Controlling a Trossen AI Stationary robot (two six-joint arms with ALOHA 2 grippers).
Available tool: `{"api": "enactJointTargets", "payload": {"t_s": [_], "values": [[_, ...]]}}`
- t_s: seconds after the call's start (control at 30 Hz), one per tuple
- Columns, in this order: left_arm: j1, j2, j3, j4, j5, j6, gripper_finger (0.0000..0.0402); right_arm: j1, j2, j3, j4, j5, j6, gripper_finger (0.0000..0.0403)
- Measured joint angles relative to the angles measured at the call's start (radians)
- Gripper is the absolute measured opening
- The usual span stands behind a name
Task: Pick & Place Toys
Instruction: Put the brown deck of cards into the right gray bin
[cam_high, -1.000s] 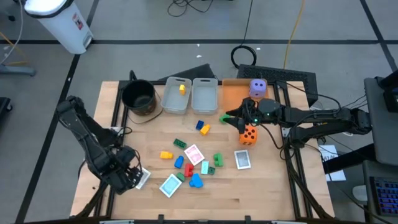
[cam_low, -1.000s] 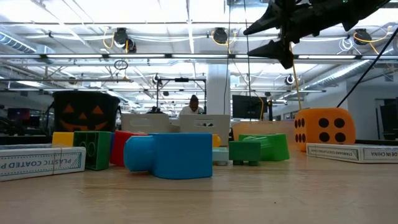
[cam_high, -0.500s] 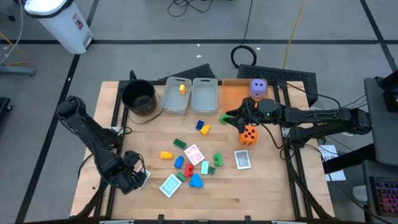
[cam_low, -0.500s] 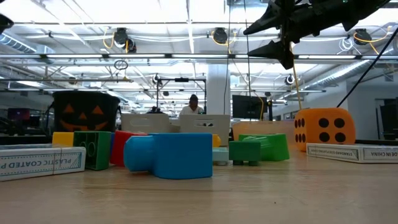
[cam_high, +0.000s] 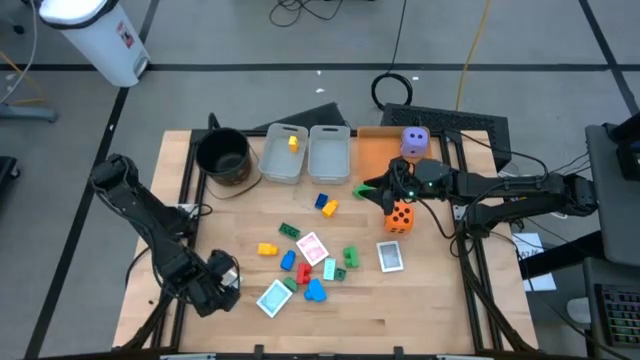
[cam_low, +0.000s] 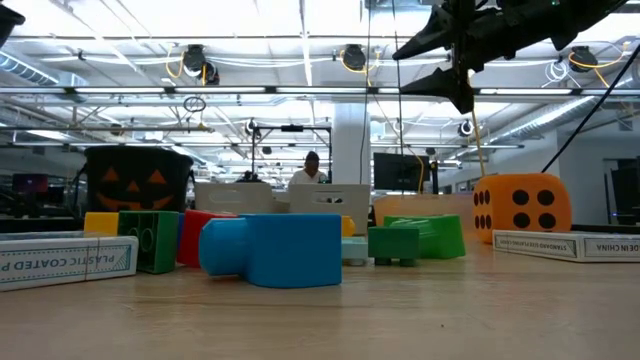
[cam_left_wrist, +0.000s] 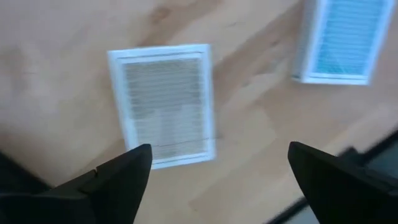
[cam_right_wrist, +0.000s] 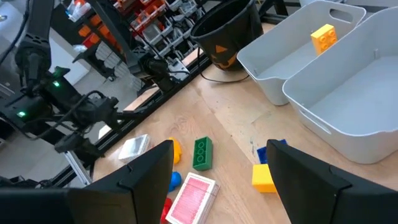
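Left gripper (cam_left_wrist: 214, 171) wide over grey card (cam_left_wrist: 165, 102) on wooden table (cam_left_wrist: 56, 81), strip-lit hall beyond.

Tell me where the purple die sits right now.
In the high view the purple die sits on the flat orange tray at the table's far edge, right of the two clear bins, beyond the orange die.
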Motion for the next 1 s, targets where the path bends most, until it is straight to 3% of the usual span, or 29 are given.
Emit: {"api": "enactJointTargets", "payload": {"t_s": [0.23, 0.47, 0.6, 1.0], "values": [[0.018, 0.012, 0.0, -0.093, 0.002, -0.009, 0.0384, 0.0, 0.0, -0.017, -0.011, 0.0, 0.008, 0.0251], [0.061, 0.053, 0.0, -0.076, 0.004, 0.059, 0.0372, 0.001, 0.0, -0.079, 0.002, -0.003, 0.082, 0.0251], [0.087, 0.085, 0.0, -0.09, 0.011, 0.072, 0.0375, 0.001, 0.0, -0.11, 0.107, -0.029, 0.081, 0.0251], [0.09, 0.159, 0.0, -0.076, 0.036, 0.119, 0.0366, 0.001, 0.0, -0.118, 0.152, -0.031, 0.078, 0.0251]]}}
